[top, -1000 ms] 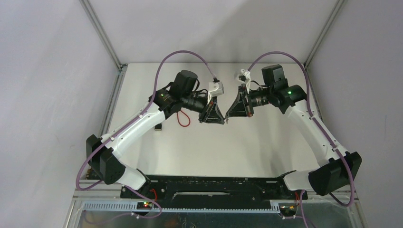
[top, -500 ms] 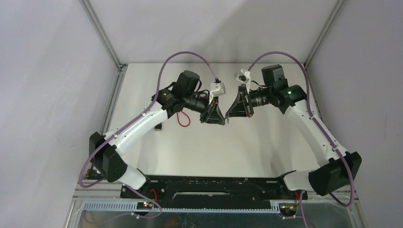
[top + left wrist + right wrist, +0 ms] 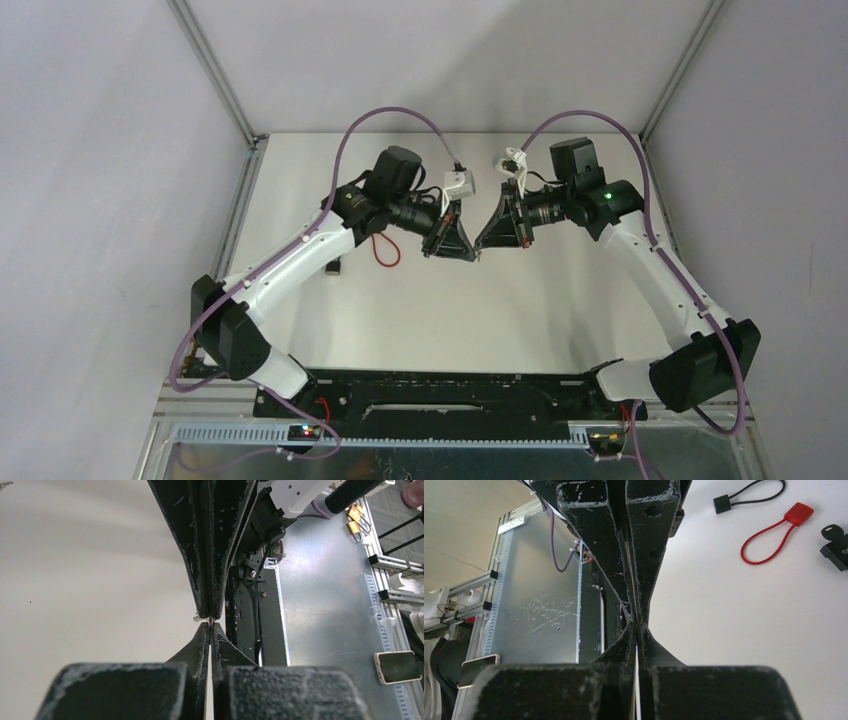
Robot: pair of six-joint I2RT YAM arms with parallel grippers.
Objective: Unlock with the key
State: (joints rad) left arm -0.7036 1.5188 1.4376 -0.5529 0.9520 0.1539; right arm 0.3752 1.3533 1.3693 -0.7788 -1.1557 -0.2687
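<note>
Left wrist view: the left gripper has its jaws pressed together, and nothing thick sits between them. Its tip meets the tip of the right gripper, which comes in from above with its jaws closed too. Whether some thin thing is pinched where the tips meet, I cannot tell. Both are over the middle of the white table. In the right wrist view, well apart from the tips, a red cable loop and a black cable loop lie on the table. At the frame's edge, what looks like a black-headed key lies just beside a black block. Whether the two are joined, I cannot tell.
</note>
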